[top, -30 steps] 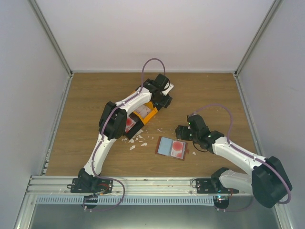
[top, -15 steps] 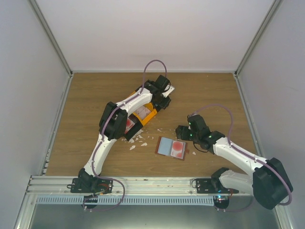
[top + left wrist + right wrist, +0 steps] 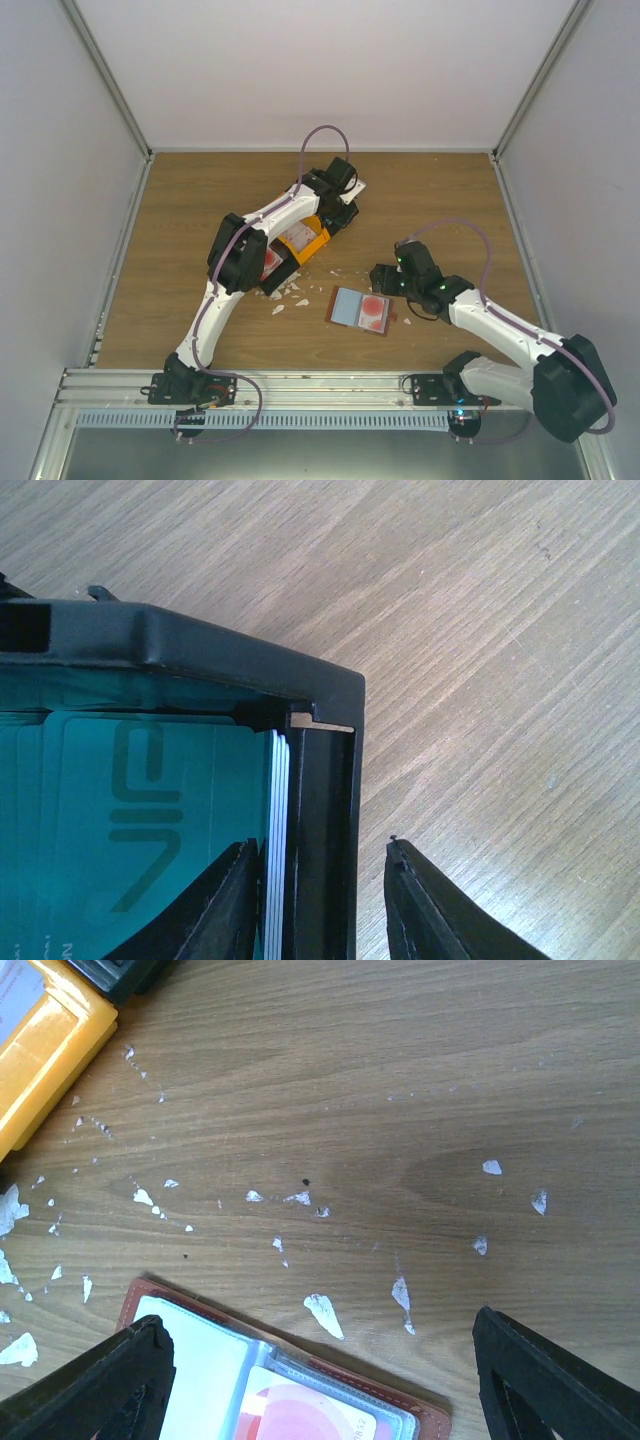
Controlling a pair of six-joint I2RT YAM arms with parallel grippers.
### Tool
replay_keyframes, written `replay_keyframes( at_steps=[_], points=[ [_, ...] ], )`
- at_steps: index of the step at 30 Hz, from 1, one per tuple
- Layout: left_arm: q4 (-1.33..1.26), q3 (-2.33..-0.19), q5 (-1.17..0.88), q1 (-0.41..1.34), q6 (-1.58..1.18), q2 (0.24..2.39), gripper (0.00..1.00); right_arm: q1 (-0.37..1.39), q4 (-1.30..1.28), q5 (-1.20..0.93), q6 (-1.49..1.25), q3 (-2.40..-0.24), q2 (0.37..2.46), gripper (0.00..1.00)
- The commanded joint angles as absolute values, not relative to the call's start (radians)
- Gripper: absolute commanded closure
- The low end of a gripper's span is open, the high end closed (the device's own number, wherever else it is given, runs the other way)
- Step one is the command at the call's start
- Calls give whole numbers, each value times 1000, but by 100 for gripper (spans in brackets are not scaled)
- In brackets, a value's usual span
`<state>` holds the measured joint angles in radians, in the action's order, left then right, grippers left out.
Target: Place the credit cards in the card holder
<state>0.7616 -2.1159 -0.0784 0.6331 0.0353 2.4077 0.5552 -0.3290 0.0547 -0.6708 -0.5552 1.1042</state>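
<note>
teal cards point(image 3: 130, 810) sit stacked in the black bin point(image 3: 200, 645), white stack edges against its right wall. left jaws straddle that wall: inner finger point(image 3: 215, 915) over the stack, outer finger point(image 3: 430, 920) outside, over the bare surface point(image 3: 480, 630). there's a visible gap between outer finger and wall, so left jaws are parted with nothing clamped. cannot tell if the inner finger touches the cards.

top view: black bin sits at the far end of the orange bin point(image 3: 320, 238), with the left arm stretched over both. orange bin holds a whitish card point(image 3: 297, 238).

holder point(image 3: 432, 1417) lies open flat mid-surface, between the two arms, near the orange bin but apart from it. two sleeves face up: pale card point(image 3: 195, 1350) in one, card with red round mark point(image 3: 300, 1415) in the other.

right jaws are spread wide and empty, hovering near the holder's far right corner, fingers point(image 3: 100, 1380) either side of bare wood. white scraps point(image 3: 322, 1312) are scattered on the surface between holder and orange bin.
</note>
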Motion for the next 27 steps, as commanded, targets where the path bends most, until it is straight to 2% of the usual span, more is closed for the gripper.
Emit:
replay_keyframes(
  at_steps=[1,13,22,27],
  points=[
    [771,-2105,-117,640,29,2343,62,546,-341,78,-678,-551,1086,18],
    [772,-2100,-126,638,33,2323,63,546,-345,83,-675,-555,1088,18],
    [772,-2094,-106,638,31,2314,77,547,-345,82,-675,-555,1089,18],
    [771,-2090,-107,638,29,2302,80,546,-346,81,-675,-557,1088,18]
  ],
)
